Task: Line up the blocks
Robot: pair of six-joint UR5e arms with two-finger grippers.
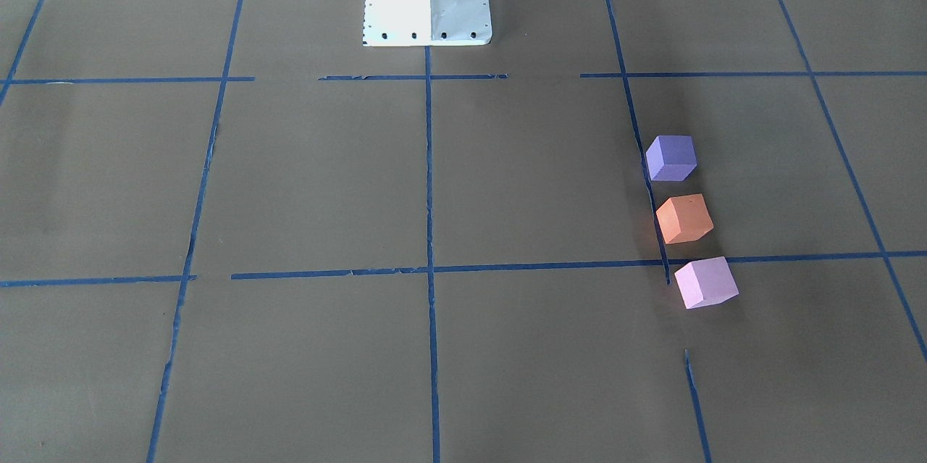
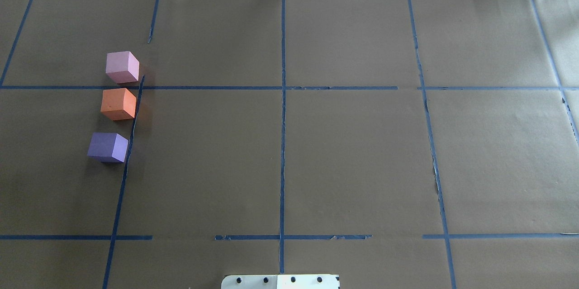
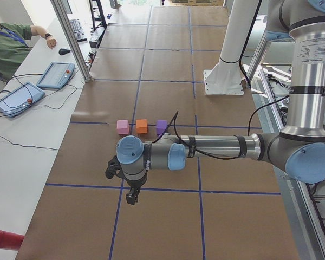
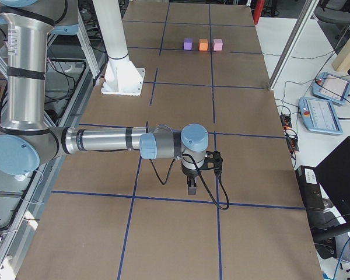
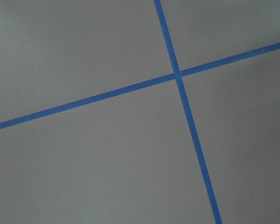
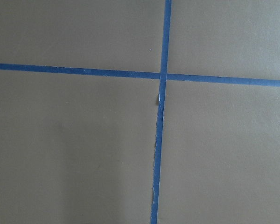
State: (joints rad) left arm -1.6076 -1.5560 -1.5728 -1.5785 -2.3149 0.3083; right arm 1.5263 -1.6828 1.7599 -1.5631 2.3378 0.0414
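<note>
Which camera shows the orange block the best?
The overhead exterior view: the orange block is big, sharp and uncovered. The front-facing view shows it nearly as well. Both side views show it tiny. The wrist cameras miss it.

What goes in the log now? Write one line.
blocks: purple block, orange block, pink block in a row, apart | left gripper: far from blocks, open/shut unclear | right gripper: likewise

blue tape lines (image 2: 282, 144) cross the brown paper (image 2: 353, 158) in a grid. beside the paper a white bench (image 3: 16, 173) carries a teach pendant (image 3: 55, 75) and another pendant (image 3: 19, 99); a green-shirted operator (image 3: 5, 46) sits farther from the paper.
</note>
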